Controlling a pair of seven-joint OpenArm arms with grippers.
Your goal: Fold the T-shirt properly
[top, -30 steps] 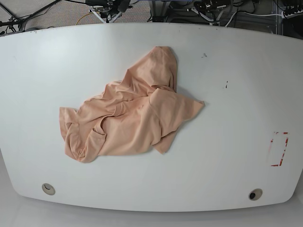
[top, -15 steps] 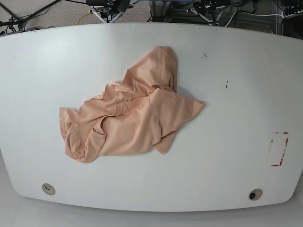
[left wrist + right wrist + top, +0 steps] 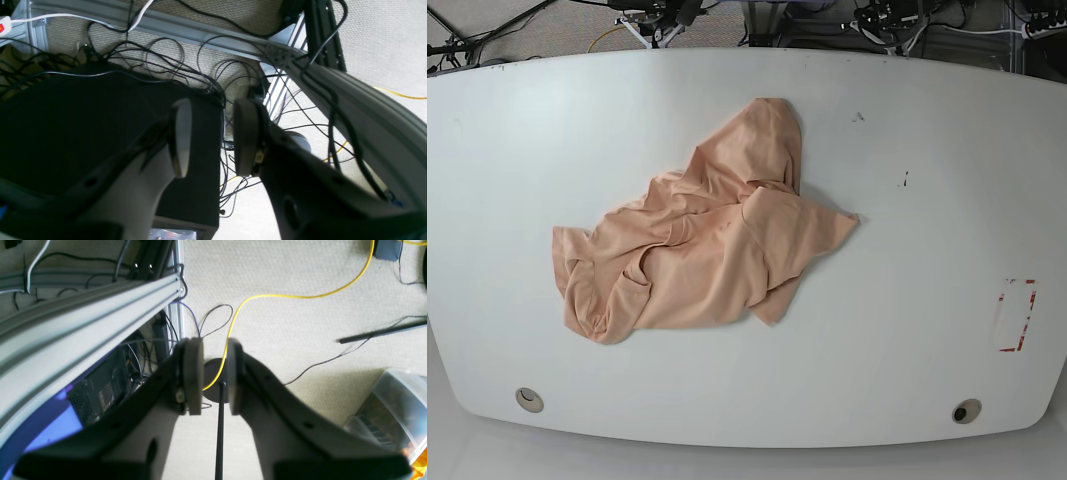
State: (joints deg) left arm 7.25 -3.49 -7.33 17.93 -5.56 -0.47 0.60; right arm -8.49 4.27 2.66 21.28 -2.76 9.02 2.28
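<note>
Lying crumpled on the bench (image 3: 907,300), the T-shirt (image 3: 702,240) is far from each empty claw: left (image 3: 211,140) moderately parted, right (image 3: 215,373) narrowly parted.

You're looking at a white table (image 3: 927,200) wearing a red-outlined rectangle (image 3: 1015,315) by its right edge, with two round holes (image 3: 967,411) sitting near the front corners. Off the table, a yellow cable (image 3: 283,296) is snaking across beige carpet (image 3: 300,266) beside a clear plastic bin (image 3: 393,406).
</note>
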